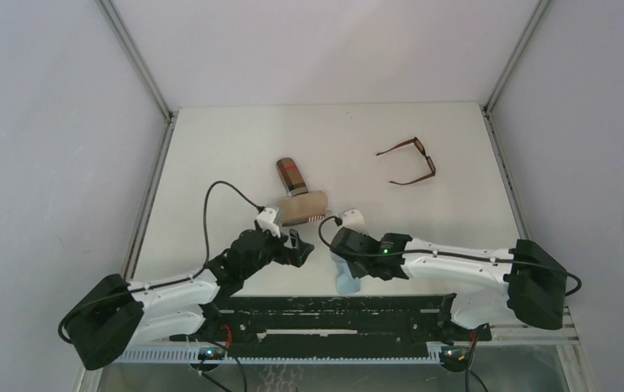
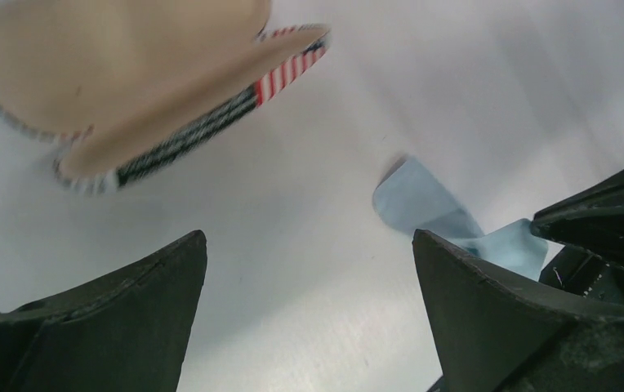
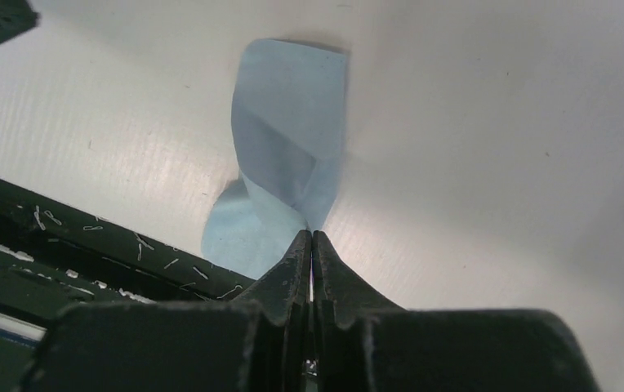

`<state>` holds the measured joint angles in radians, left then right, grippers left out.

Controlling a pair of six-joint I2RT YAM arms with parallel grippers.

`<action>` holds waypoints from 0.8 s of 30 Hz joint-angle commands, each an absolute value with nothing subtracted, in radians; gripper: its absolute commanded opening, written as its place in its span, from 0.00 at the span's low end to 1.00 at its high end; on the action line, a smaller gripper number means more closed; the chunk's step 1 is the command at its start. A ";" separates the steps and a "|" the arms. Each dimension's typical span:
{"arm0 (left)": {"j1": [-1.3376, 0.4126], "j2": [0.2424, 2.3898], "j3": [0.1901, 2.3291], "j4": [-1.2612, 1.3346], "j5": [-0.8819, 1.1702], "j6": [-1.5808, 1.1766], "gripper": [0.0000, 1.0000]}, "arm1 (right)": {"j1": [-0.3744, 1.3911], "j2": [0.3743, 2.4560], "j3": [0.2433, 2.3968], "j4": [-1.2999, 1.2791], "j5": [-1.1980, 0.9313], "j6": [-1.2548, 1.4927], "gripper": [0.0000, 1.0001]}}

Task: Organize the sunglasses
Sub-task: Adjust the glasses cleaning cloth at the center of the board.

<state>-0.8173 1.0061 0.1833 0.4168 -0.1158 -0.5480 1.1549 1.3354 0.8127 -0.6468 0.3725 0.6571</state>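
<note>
The dark brown sunglasses (image 1: pixel 411 161) lie unfolded on the table at the far right, away from both arms. The red sunglasses are not in view. My left gripper (image 1: pixel 300 245) (image 2: pixel 309 237) is open and empty, low over bare table just in front of the open flag-print case (image 1: pixel 305 208) (image 2: pixel 113 82). My right gripper (image 1: pixel 343 257) (image 3: pixel 312 237) is shut on a light blue cloth (image 1: pixel 347 279) (image 3: pixel 292 155), which hangs twisted from the fingertips. The cloth also shows in the left wrist view (image 2: pixel 423 204).
A brown case (image 1: pixel 291 176) lies just behind the flag-print case. The black rail (image 1: pixel 325 314) (image 3: pixel 64 245) runs along the near table edge, close under the cloth. The right arm (image 2: pixel 611 220) is close to the left gripper's right side. Walls stand at both sides.
</note>
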 commanded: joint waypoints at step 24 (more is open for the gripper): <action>-0.815 1.357 0.307 1.201 0.538 0.180 0.79 | 1.024 0.917 0.760 -0.538 0.136 0.186 0.00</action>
<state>-0.8177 1.3560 0.2596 1.1141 0.4774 0.1200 1.0389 0.9813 0.7521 -0.5625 0.1772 0.2573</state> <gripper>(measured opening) 0.798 0.000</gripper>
